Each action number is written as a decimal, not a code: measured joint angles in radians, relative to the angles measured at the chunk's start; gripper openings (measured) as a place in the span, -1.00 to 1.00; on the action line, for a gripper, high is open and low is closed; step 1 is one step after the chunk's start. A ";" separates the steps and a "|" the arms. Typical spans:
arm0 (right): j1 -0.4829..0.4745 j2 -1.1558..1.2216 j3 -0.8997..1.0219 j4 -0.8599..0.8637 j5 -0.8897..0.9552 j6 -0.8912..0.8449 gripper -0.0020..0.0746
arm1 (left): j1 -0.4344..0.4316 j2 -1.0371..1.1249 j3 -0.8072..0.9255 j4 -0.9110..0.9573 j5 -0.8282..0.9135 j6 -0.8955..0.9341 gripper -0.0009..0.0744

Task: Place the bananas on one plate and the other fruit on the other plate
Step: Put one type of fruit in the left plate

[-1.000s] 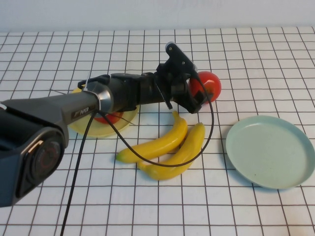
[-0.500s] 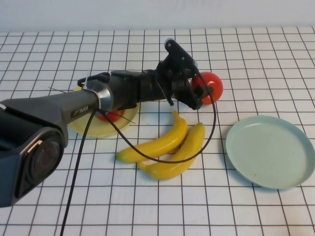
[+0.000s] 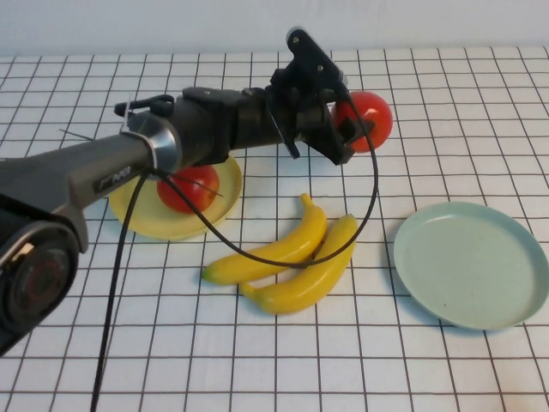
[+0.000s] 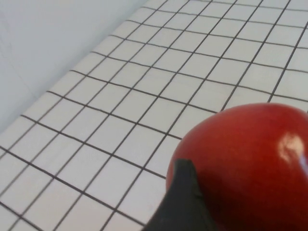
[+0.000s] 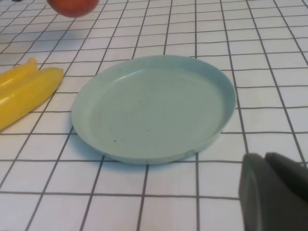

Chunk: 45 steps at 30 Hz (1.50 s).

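My left gripper (image 3: 346, 129) is shut on a red apple (image 3: 367, 120) and holds it above the table, behind the bananas; in the left wrist view the apple (image 4: 250, 159) fills the space by one dark finger (image 4: 185, 202). A second red apple (image 3: 184, 190) lies on the pale yellow plate (image 3: 137, 219) at the left. Two yellow bananas (image 3: 292, 256) lie side by side on the table in the middle. The mint-green plate (image 3: 472, 266) is empty at the right and also shows in the right wrist view (image 5: 154, 106). My right gripper (image 5: 276, 192) is shut and empty, near that plate's near rim.
The table is a white tiled surface with dark grid lines. A black cable (image 3: 129, 283) hangs from the left arm over the bananas. A white wall runs along the far edge. The held apple (image 5: 72, 6) and the bananas (image 5: 24, 91) show in the right wrist view.
My left gripper has risen with the apple in it. The arm lifted off the yellow plate, so the apple there shows more fully.
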 joint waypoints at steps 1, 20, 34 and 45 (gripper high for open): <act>0.000 0.000 0.000 0.000 0.000 0.000 -0.99 | 0.000 -0.016 0.000 0.055 -0.011 -0.033 0.33; 0.000 0.000 0.000 0.000 0.000 0.000 -0.99 | 0.385 -0.181 -0.004 0.983 0.518 -1.132 0.33; 0.000 0.000 0.000 0.000 0.000 0.000 -0.99 | 0.420 -0.190 -0.004 0.970 0.496 -1.114 0.29; 0.000 0.000 0.000 0.000 0.000 0.000 -0.99 | 0.420 -0.153 -0.004 0.929 0.482 -1.151 0.70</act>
